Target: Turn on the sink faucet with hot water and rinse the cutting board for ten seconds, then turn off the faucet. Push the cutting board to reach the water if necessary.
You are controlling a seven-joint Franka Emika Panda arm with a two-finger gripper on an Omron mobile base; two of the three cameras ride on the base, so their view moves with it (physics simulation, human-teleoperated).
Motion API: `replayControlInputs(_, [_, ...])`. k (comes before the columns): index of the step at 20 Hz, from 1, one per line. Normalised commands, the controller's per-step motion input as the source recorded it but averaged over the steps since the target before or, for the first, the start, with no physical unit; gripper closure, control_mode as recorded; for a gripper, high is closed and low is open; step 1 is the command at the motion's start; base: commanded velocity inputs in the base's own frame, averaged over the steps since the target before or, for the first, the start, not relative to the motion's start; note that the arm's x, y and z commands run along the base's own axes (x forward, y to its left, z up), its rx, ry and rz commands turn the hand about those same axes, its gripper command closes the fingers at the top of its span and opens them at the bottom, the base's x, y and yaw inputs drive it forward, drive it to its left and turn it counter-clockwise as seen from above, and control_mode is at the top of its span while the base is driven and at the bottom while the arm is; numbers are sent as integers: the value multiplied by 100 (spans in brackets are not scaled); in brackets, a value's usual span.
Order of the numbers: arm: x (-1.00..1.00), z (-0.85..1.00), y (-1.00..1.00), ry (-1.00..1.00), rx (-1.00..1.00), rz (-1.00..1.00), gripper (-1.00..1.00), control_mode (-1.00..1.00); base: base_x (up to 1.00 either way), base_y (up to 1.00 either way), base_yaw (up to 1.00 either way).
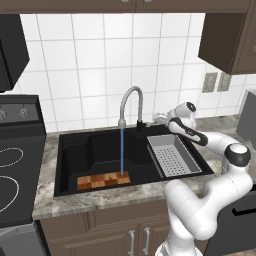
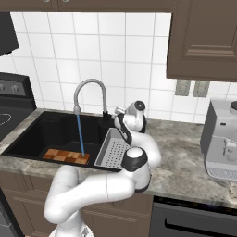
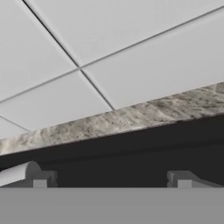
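A white robot arm reaches over a speckled grey countertop (image 1: 125, 197) toward the back of a black sink (image 1: 75, 150). Its pincer (image 1: 161, 118) hovers beside the dark base of the grey gooseneck faucet (image 1: 131, 102), near the tiled wall; its fingers (image 3: 41, 178) stand spread wide with nothing between them. Whether it touches the faucet's base cannot be told. A thin blue stream of water (image 1: 122, 150) falls straight from the spout onto the right end of the checkered cutting board (image 1: 103, 180), which lies flat on the sink floor near the front wall. A grey perforated tray (image 1: 172, 156) sits in the sink's right side.
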Motion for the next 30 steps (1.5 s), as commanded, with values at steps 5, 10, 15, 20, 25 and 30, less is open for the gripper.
replayControlInputs(5, [0, 0, -15, 0, 0, 0, -100, -100, 0, 0, 0])
replayControlInputs(10, [0, -6, 0, 0, 0, 0, -100, -100, 0, 0, 0])
replayControlInputs(15, [0, -11, 0, 0, 0, 0, -100, -100, 0, 0, 0])
replayControlInputs(20, [0, -18, 0, 0, 0, 0, -100, -100, 0, 0, 0])
replayControlInputs(25, [-1, -8, 3, 0, 0, 0, -100, -100, 0, 0, 0])
replayControlInputs(30, [-13, 0, 4, 0, 0, 0, -100, -100, 0, 0, 0])
